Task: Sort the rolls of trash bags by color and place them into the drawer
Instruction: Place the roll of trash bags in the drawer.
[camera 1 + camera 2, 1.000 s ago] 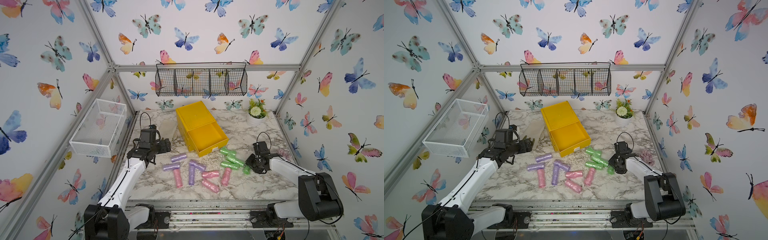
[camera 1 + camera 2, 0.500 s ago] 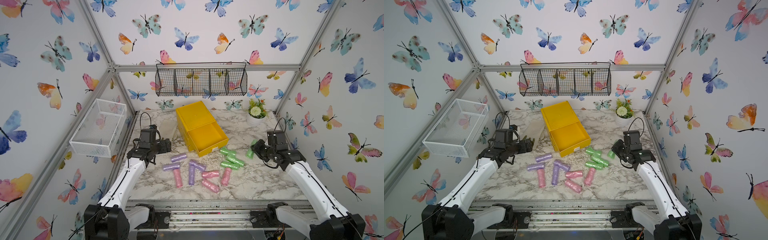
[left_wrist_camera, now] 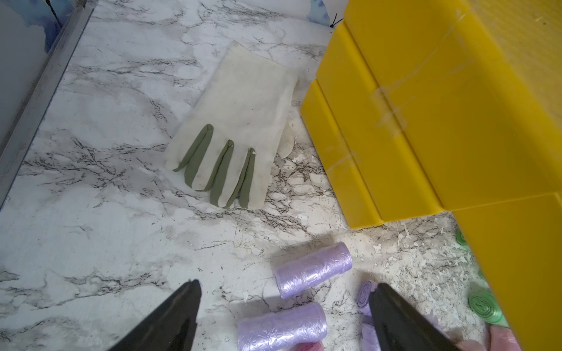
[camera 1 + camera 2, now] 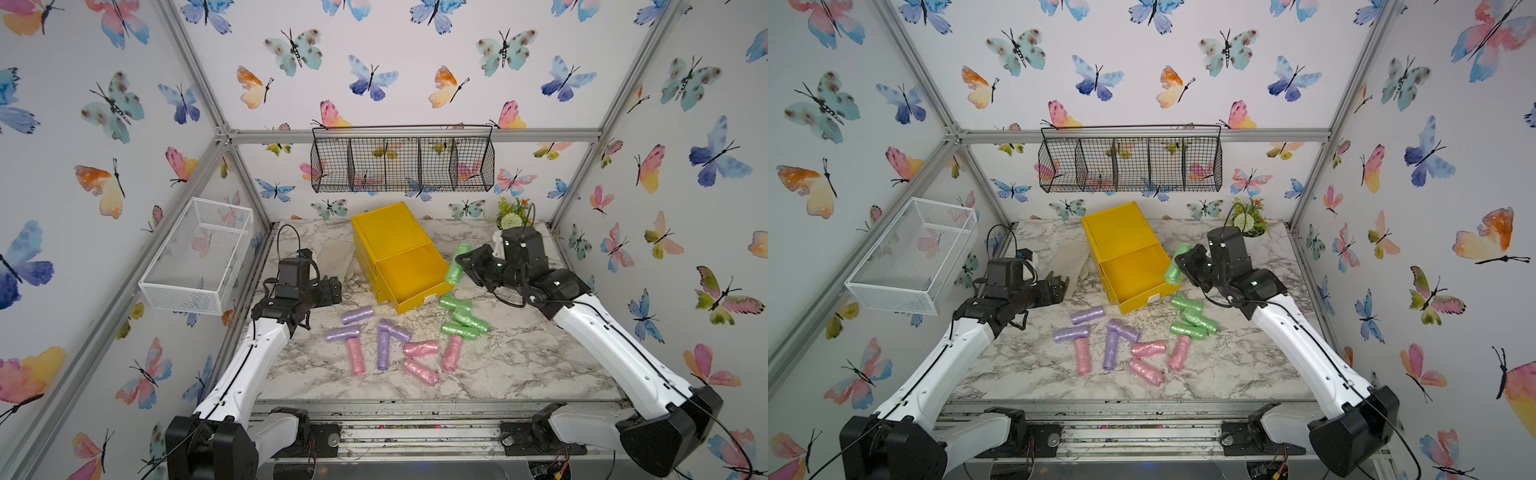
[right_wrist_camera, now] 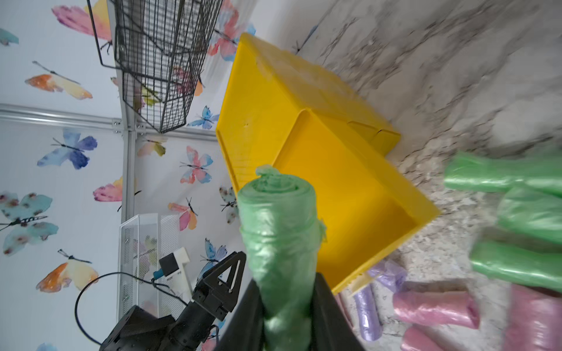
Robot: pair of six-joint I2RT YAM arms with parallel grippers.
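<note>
1. Pinching one green roll with the right gripper, jaws closed around its lower half; held in the air right of centre in both top views, just beside the right wall of the open yellow drawer, not yet inside.
2. Hovering with the left gripper spread wide and empty, left of centre in both top views, above the lilac rolls and near a cream glove.
3. Leaving the rest on the marble table: more green rolls below the drawer's right corner, pink rolls at lower centre. Drawer floor bare as far as visible.
4. Risking a knock against that right wall during the move in, given so little room between roll and rim; probable result a shoved drawer or a roll twisted in the grip.
5. Risking a slip as well: crinkly, slick-looking plastic, plus a loose flap at the roll's upper end, liable to snag or unwind.
6. Risking too early a release, roll half over the rim, and a tumble back among the green ones outside.
7. Standing steeply up the frame in the top views, long axis tilted a little, upper end leaning right, lower end toward the drawer; in the right wrist view, running from bottom centre upward, spiral end face uppermost.
</note>
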